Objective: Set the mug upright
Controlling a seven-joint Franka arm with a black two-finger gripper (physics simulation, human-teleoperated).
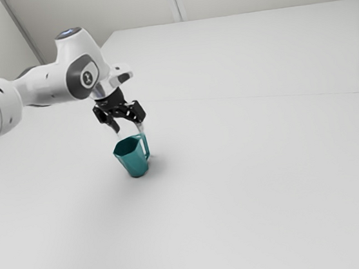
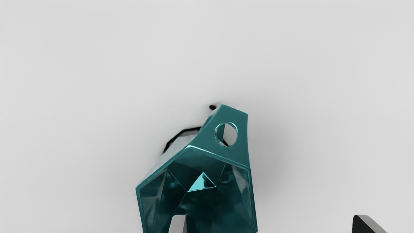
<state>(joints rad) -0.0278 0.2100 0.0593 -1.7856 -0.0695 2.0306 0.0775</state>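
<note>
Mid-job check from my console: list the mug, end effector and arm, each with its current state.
Mug: upright on the table, mouth up, not gripped.
End effector: open, fingers wide apart, at the mug's rim.
Arm: extended from the exterior view's left, hand angled down.

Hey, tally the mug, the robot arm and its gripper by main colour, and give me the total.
Teal: 1, the mug
Black: 1, the gripper
White: 1, the robot arm, with dark grey patches
Total: 3
</note>
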